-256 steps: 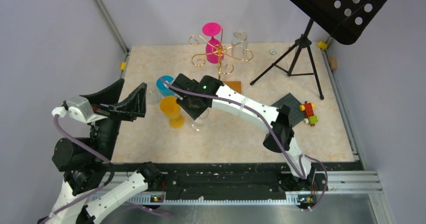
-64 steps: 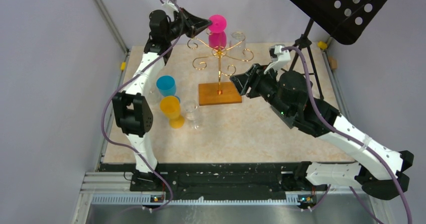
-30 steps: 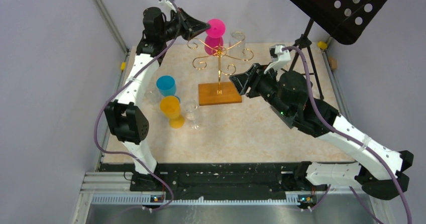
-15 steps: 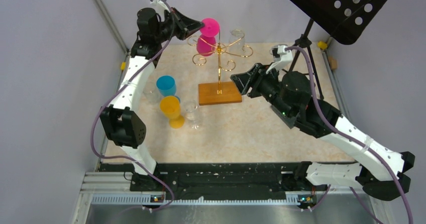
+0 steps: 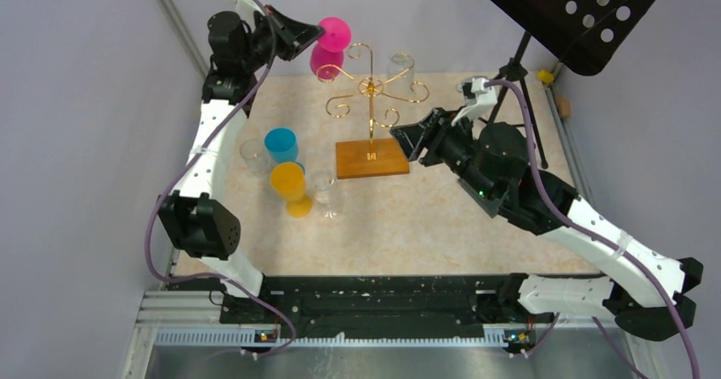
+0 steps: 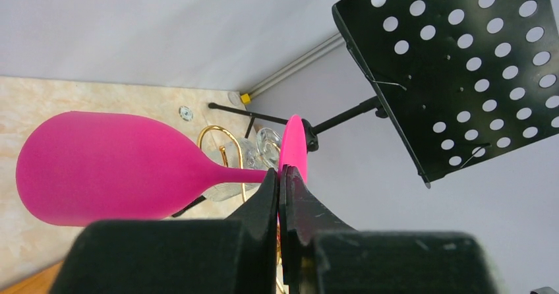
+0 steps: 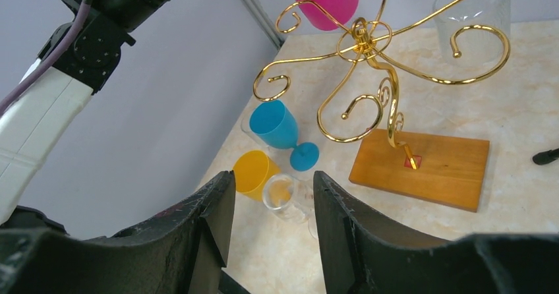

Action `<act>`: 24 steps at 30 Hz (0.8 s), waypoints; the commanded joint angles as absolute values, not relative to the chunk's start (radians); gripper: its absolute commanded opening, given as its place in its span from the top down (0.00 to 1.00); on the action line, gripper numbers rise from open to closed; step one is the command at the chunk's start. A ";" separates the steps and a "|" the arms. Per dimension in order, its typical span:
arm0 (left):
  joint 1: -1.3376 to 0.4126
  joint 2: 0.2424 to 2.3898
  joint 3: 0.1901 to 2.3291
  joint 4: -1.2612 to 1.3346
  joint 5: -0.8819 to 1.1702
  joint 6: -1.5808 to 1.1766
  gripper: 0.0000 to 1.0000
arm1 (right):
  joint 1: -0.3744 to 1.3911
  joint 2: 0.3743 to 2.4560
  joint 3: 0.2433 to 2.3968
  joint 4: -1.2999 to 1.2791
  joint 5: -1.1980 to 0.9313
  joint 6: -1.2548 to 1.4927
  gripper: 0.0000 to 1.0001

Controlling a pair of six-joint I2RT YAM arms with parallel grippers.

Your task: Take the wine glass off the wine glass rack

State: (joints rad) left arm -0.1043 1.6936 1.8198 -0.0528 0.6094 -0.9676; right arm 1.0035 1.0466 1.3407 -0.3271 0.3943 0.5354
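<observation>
The pink wine glass [image 5: 326, 49] hangs upside down, foot up, at the far left. My left gripper [image 5: 315, 33] is shut on its stem just under the foot. In the left wrist view the jaws [image 6: 280, 173] pinch the stem, with the bowl [image 6: 112, 167] to the left. The glass sits by the left scroll tip of the gold wine glass rack [image 5: 371, 90]; I cannot tell whether they touch. A clear glass [image 5: 401, 62] still hangs on the rack's far right arm. My right gripper [image 5: 407, 139] hovers open and empty beside the rack's wooden base [image 5: 371, 159], which shows in the right wrist view [image 7: 422, 166].
A blue goblet [image 5: 281, 145], a yellow goblet [image 5: 290, 185] and two clear glasses [image 5: 324, 190] stand left of the base. The black music stand [image 5: 508, 86] rises at the back right, its perforated desk [image 5: 570, 5] overhanging. Walls close the back and left.
My left gripper has drawn the pink glass leftward and slightly up, from over the rack's centre to beyond its left arm. The right arm has risen and moved rightward.
</observation>
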 commanded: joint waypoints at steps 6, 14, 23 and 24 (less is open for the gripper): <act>-0.086 1.549 1.855 -0.030 0.611 -0.768 1.00 | 0.996 0.986 1.266 -0.197 0.338 0.517 0.34; -0.087 1.479 1.791 0.206 0.753 -0.991 1.00 | 0.995 0.970 1.241 -0.121 0.299 0.505 0.27; -0.100 1.360 1.628 0.611 0.798 -1.442 1.00 | 0.995 0.974 1.240 -0.011 0.230 0.524 0.27; -0.103 1.336 1.604 0.625 0.780 -1.468 1.00 | 0.995 0.973 1.234 0.030 0.216 0.525 0.26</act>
